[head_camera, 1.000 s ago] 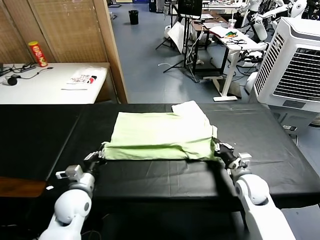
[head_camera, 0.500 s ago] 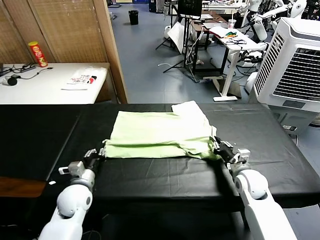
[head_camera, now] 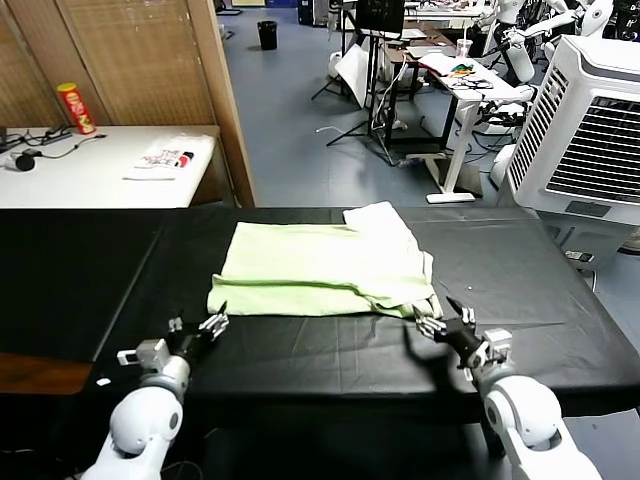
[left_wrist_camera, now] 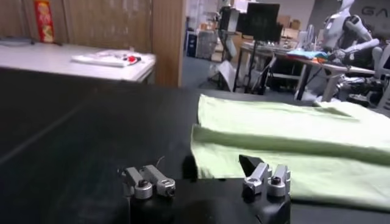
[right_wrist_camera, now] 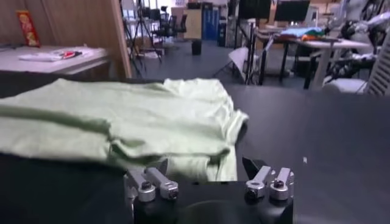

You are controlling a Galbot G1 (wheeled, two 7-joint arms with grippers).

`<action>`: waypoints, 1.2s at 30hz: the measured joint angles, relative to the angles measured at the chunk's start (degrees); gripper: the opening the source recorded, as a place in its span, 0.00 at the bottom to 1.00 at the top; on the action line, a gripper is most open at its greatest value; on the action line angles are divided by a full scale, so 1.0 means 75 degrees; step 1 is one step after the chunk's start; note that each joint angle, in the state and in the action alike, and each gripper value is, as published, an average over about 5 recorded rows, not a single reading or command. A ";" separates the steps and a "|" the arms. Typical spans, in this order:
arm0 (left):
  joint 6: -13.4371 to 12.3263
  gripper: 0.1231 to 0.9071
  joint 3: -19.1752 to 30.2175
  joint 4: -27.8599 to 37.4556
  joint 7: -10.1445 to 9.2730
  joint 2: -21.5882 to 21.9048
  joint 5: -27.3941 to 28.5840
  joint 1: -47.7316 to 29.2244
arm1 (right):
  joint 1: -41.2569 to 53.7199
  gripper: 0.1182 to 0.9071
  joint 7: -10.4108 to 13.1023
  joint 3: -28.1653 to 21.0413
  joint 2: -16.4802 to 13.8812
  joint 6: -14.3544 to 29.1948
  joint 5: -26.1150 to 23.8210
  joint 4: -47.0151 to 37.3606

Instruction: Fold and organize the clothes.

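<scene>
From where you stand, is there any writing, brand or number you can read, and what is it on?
None can be read outright.
Red can on the white side table: printing too small to read.
White cloth with red and black marks on that table: too blurred.
Dark sign at the far wall, left wrist view: pale letters, cut off at the edge.
Green shirt on the black table: no lettering visible.

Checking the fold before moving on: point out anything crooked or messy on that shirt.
The shirt is folded unevenly: one sleeve juts past its far edge, and the near right corner is bunched. Both the left gripper and right gripper are open, off it.
</scene>
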 joint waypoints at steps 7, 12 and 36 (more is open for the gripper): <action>0.0004 0.48 -0.0025 0.0108 0.0068 0.0091 -0.0197 -0.0053 | -0.0002 0.24 -0.0041 -0.0041 -0.0041 0.0104 -0.0295 -0.0003; 0.0019 0.14 0.0015 0.0162 0.0121 0.0158 -0.0270 -0.0103 | 0.0015 0.08 -0.0007 -0.0051 -0.0078 0.0074 -0.0293 -0.0029; 0.0760 0.00 -0.0182 -0.2105 -0.0827 0.0764 0.0146 0.2176 | -0.2239 0.01 0.0389 0.0440 -0.0812 -0.0478 0.0073 0.1572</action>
